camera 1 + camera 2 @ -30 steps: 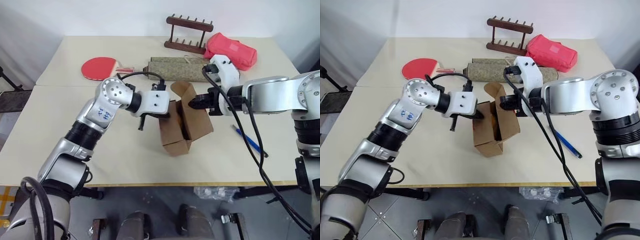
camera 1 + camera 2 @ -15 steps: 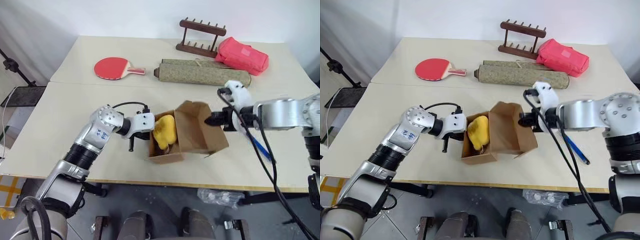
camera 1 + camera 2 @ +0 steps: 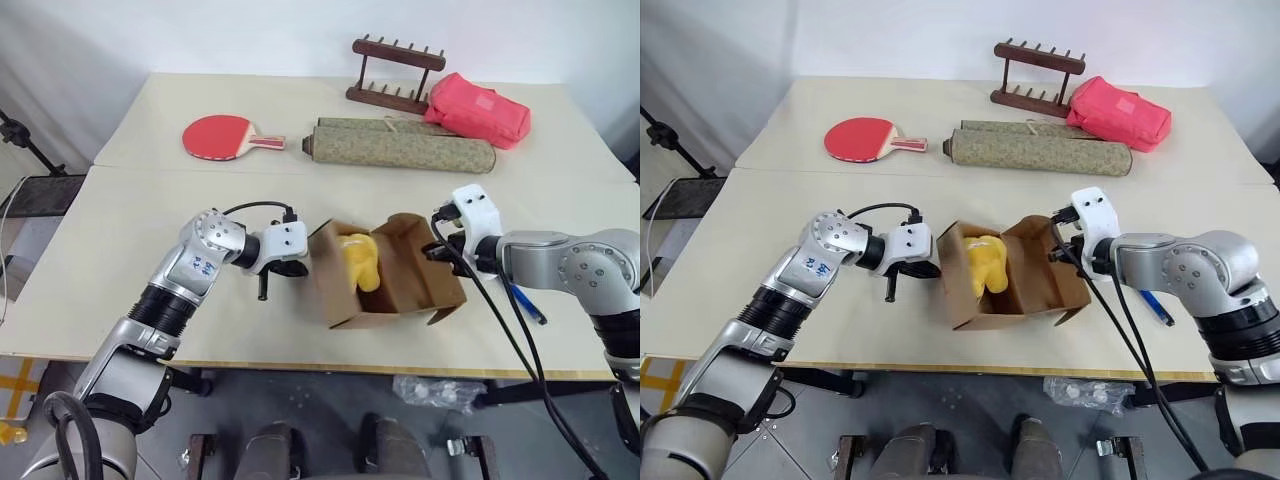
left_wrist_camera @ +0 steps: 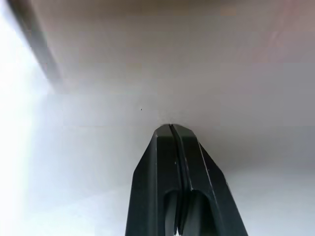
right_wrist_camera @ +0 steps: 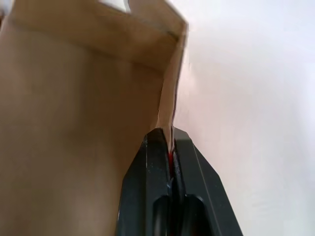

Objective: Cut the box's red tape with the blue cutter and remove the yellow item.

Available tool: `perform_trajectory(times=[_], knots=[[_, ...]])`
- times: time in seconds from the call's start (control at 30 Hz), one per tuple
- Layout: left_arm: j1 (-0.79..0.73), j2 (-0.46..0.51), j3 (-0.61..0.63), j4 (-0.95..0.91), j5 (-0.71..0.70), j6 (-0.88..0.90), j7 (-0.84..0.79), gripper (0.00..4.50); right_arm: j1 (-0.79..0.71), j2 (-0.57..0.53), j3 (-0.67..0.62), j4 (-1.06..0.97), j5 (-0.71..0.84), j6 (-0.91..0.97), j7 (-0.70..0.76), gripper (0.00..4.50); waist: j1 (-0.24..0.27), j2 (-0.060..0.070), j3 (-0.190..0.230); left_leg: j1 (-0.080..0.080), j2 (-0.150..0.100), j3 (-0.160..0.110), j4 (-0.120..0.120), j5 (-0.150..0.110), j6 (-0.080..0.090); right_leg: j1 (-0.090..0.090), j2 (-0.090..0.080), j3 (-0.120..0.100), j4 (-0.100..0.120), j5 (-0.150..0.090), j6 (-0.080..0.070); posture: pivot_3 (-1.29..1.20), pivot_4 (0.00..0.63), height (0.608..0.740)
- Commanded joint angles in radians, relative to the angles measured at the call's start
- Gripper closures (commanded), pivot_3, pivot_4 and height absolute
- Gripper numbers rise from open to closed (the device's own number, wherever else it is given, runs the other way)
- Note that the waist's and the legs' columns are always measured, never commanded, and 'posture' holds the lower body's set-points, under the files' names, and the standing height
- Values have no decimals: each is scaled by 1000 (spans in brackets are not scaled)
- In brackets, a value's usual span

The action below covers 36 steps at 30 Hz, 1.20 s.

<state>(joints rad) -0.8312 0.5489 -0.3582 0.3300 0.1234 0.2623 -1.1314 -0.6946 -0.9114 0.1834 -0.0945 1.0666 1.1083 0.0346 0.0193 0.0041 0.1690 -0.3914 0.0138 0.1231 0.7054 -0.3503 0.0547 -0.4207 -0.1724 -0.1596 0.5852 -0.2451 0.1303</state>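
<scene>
The brown box lies open on the table near its front edge, lid flap folded back to the right. Inside sits the yellow item, lumpy and bright. My left gripper is shut, its tips against the box's left wall. My right gripper is shut on the edge of the lid flap, and a sliver of the red tape shows between its fingers. The blue cutter lies on the table right of the box, partly behind my right arm.
At the back of the table lie a red table-tennis paddle, a rolled green mat, a wooden rack and a pink-red pouch. The table's front edge runs just below the box.
The box, held upright between both grippers a second ago, has come down and now lies open on the table with the yellow item showing. Both hands have lowered with it.
</scene>
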Motion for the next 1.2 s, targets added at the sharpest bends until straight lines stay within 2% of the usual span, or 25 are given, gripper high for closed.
perform_trajectory(times=[0.03,0.1,0.37,0.5,0.53,0.67,0.9,1.17,1.2], knots=[[-9,26,47,34,-4,10,30,4322,18,-9,-64,-35,-100,-76,131,3492,-6,0,1,0,1,0,0,0,0,0,1,0,0,0,0,0,150,740],[-18,22,62,56,-2,5,57,3912,27,-8,-78,-45,-149,-108,186,2833,-9,0,1,0,1,0,0,0,-1,0,1,0,0,0,0,0,150,740],[-22,13,114,59,-37,36,78,1391,11,22,-122,-58,-228,-46,293,16,-20,-1,2,0,1,0,-1,0,-1,0,1,0,0,0,0,0,150,740],[-52,-24,183,16,-121,106,85,191,20,39,-127,-54,-273,-28,322,0,-19,-2,3,0,0,0,-1,1,-1,0,1,0,0,0,0,0,150,740],[-62,-33,202,1,-152,131,76,51,22,44,-124,-50,-287,-27,329,0,-17,-3,4,0,0,0,-1,1,-1,0,1,0,0,0,0,0,150,740],[-103,-75,276,-58,-284,221,48,51,21,64,-123,-18,-347,-39,356,0,-15,-3,4,-1,0,-1,-1,1,-1,0,1,0,0,0,1,0,150,740],[-195,-124,306,-54,-375,265,51,51,-18,86,-166,62,-421,-56,396,0,-20,-3,4,0,-1,0,-2,1,-2,0,2,0,0,0,1,0,150,740],[-202,-177,131,52,-290,142,-21,51,-39,128,-156,228,-439,37,509,0,-20,-3,4,0,-2,1,-2,1,-3,0,3,0,0,0,1,0,150,740],[-200,-174,97,67,-263,115,-36,0,-45,136,-149,250,-441,45,531,364,-20,-3,4,0,-3,1,-2,1,-3,0,3,0,-1,0,1,0,150,740]])
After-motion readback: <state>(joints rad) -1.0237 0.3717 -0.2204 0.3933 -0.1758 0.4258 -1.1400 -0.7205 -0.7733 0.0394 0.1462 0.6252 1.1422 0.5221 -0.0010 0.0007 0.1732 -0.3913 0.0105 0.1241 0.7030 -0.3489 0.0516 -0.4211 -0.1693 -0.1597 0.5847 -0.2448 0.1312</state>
